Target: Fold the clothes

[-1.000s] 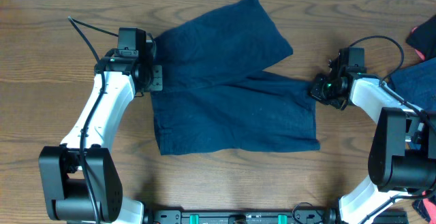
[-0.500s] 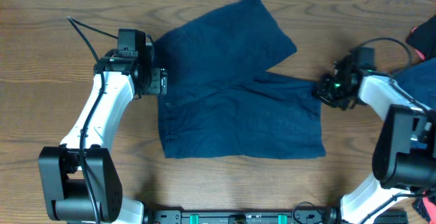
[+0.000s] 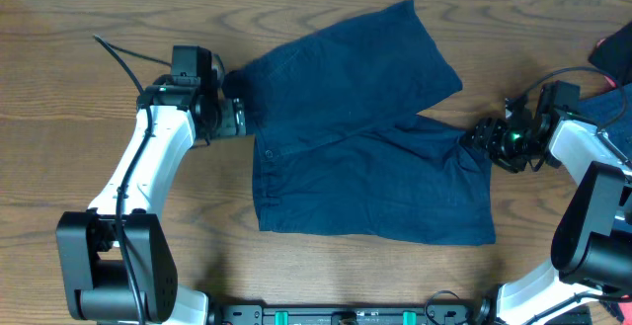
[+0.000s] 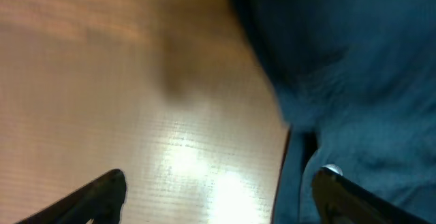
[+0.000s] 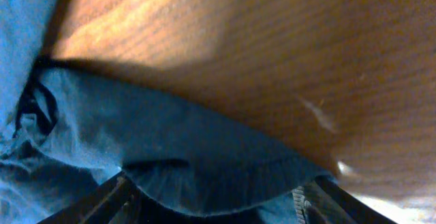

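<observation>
Dark navy shorts (image 3: 365,147) lie spread flat on the wooden table (image 3: 69,88), one leg angled toward the far right. My left gripper (image 3: 237,118) rests at the shorts' left edge. In the left wrist view it (image 4: 218,197) is open, with bare wood between the fingers and the right finger (image 4: 340,190) over the cloth (image 4: 354,81). My right gripper (image 3: 479,135) is at the shorts' right edge. Its jaws (image 5: 214,203) stand wide apart, and a loose fold of the navy cloth (image 5: 204,156) lies between them.
More clothes sit at the table's right edge: a red piece (image 3: 614,50) and a navy piece (image 3: 607,118) behind the right arm. A black cable (image 3: 123,48) runs from the left arm toward the far left.
Both grippers have opened and let go of the shorts. The shorts have slid to the right across the table, and the right arm has moved right with them.
</observation>
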